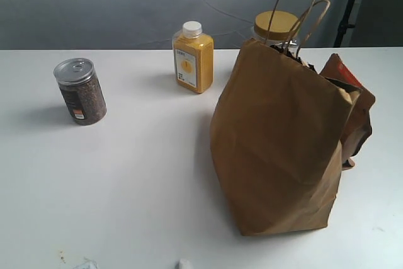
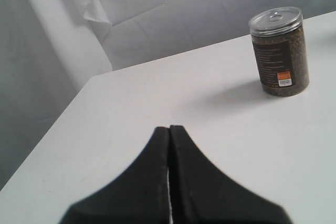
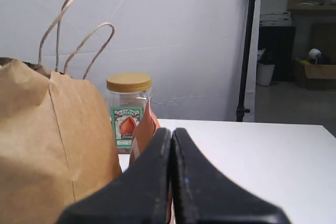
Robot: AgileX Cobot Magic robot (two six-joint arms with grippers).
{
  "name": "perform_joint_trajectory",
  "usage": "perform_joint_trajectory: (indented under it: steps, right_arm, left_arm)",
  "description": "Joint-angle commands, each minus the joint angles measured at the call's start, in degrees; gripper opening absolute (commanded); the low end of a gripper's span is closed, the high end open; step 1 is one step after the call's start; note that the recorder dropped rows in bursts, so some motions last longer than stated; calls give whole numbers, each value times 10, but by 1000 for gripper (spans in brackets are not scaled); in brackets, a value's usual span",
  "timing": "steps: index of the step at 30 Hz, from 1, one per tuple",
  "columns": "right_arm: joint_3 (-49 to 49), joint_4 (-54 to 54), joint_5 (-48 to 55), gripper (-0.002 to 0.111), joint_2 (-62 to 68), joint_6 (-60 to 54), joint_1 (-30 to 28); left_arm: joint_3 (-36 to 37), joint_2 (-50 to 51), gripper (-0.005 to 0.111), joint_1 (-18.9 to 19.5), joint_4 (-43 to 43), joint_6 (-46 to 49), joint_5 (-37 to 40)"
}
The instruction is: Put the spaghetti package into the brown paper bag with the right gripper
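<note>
The brown paper bag (image 1: 277,143) stands upright on the white table, right of centre, with its cord handles (image 1: 296,11) sticking up. No spaghetti package shows in any view. In the right wrist view my right gripper (image 3: 171,129) is shut with nothing between its fingers, well above the table, in front of the bag (image 3: 47,145) and to its right. My left gripper (image 2: 169,128) is also shut and empty, hovering over bare table near the left corner. Neither gripper appears in the exterior view.
A dark jar with a clear lid (image 1: 80,91) (image 2: 278,51) stands at the left. A yellow bottle (image 1: 192,58) is at the back centre. A yellow-lidded jar (image 1: 275,25) (image 3: 128,108) and an orange-brown pouch (image 1: 352,111) (image 3: 144,129) sit behind and right of the bag.
</note>
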Motion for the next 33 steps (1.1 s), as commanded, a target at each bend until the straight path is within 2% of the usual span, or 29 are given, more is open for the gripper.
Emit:
perform_joint_trajectory:
  steps: [1,5,33]
  right_arm:
    - [3,34,45,0,-11,8,0]
    - [3,35,98,0,-11,15,0]
    - [3,35,78,0,-11,13,0]
  left_arm:
    - [3,1,0,-2,-3,-2,-4]
    - [3,1,0,-2,-3,-2,-4]
    - [3,1,0,-2,-3,-2,-4]
